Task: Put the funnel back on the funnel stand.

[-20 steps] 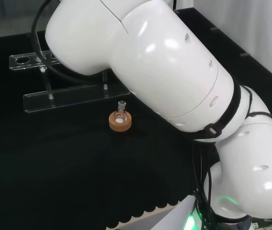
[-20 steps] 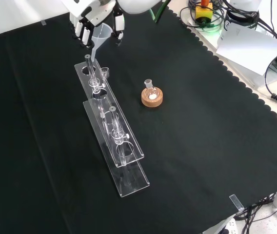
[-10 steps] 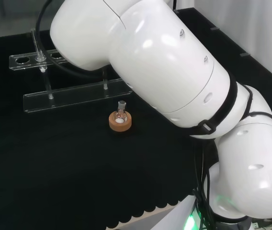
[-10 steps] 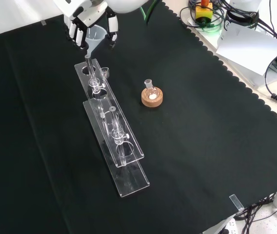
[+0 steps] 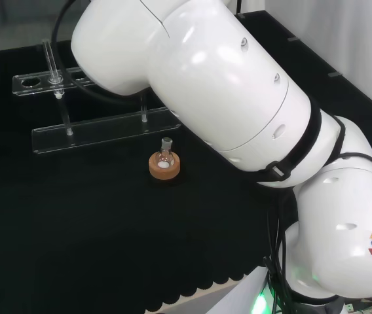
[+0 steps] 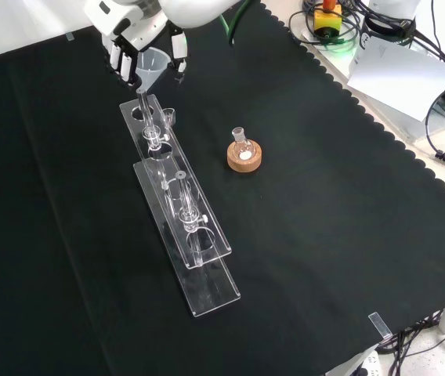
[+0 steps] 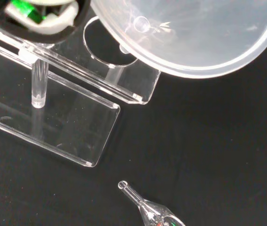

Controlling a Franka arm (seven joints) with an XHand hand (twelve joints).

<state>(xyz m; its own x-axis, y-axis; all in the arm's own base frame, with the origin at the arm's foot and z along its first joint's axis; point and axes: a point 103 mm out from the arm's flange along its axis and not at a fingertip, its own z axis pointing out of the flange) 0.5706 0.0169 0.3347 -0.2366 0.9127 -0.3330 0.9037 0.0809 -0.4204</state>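
Observation:
In the front view the hand (image 6: 121,56) comes in at the top, its fingers curled round the rim of a clear plastic funnel (image 6: 151,63). The funnel hangs upright, spout down, over the far end of the clear acrylic funnel stand (image 6: 182,210). In the head view the arm hides the spout. I cannot tell whether it has entered a hole. In the wrist view the funnel's bowl (image 7: 194,33) is close above a round hole in the top plate (image 7: 106,46).
A small glass flask on a cork ring (image 6: 244,156) stands on the cloth to the right of the stand in the front view. A small glass piece (image 7: 150,212) lies on the cloth beside the stand's base plate (image 7: 53,127). Cables and papers lie beyond the cloth's right edge.
The hand has carried the funnel a little to the left in the front view. The arm has uncovered more of the stand's top rail in the head view.

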